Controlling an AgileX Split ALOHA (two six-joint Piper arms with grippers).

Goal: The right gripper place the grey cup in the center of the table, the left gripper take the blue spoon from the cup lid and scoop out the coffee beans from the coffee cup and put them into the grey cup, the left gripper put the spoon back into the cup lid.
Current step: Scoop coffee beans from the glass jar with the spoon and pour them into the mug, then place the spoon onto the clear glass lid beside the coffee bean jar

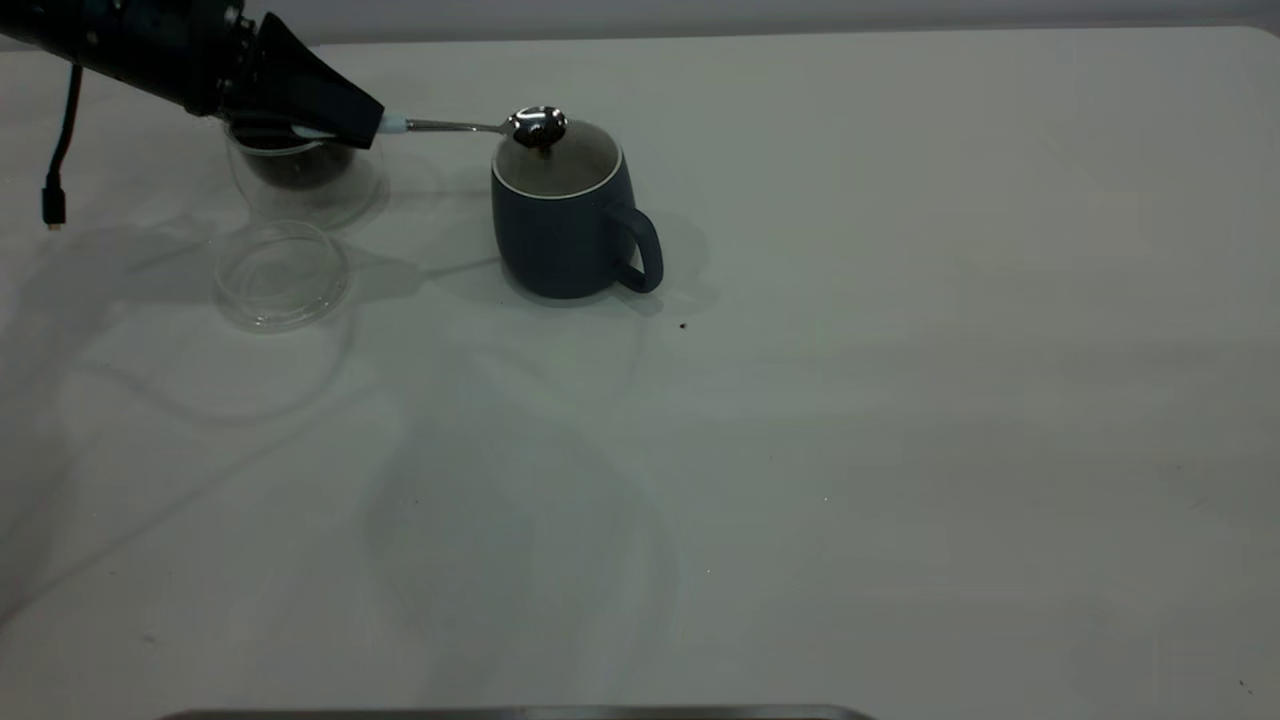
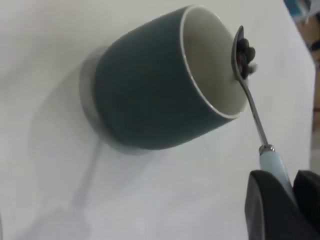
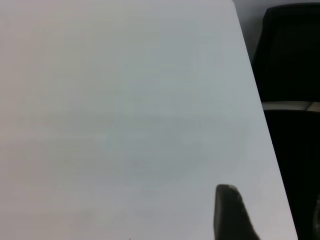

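Pale and broad, the table [image 1: 900, 400] already carries the grey cup [image 1: 560, 230] near its middle, so placing looks done and scooping is under way. Out beyond the left gripper [image 1: 345, 115], clamped on the blue spoon [image 1: 480, 126] by its handle, that cup sits under the loaded bowl, with coffee beans [image 2: 245, 55] ready to tip in; the coffee cup [image 1: 300, 175] stands just beneath the gripper, the empty cup lid [image 1: 282, 275] beside it. Left: tipping, returning the spoon; the right gripper [image 3: 232, 212] is parked well apart, fingers part open.
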